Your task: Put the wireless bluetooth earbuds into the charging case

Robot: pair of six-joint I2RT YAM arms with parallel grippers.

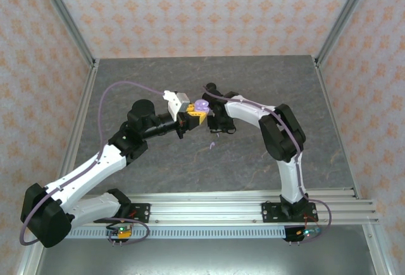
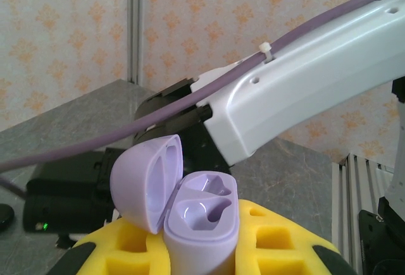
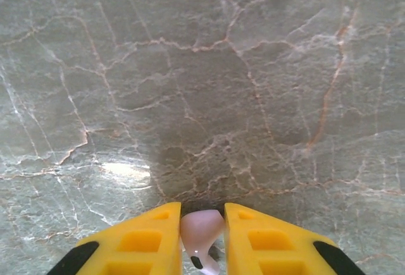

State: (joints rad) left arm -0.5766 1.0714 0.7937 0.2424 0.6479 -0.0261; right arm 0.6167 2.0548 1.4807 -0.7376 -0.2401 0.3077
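Lilac earbud [image 3: 202, 229] pinched in right hand [image 3: 202, 215] | charging case [image 2: 202, 215], open, wells empty, clenched in left hand [image 2: 197, 240], 11 o'clock of earbud | none seated yet

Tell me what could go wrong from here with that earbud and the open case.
1. The right gripper pinches the lilac earbud only at its fingertips, so the earbud may slip or twist on the way over.
2. The left gripper holds the open case, and its lid leans close beside the two empty wells. The earbud could strike the lid or seat crooked.
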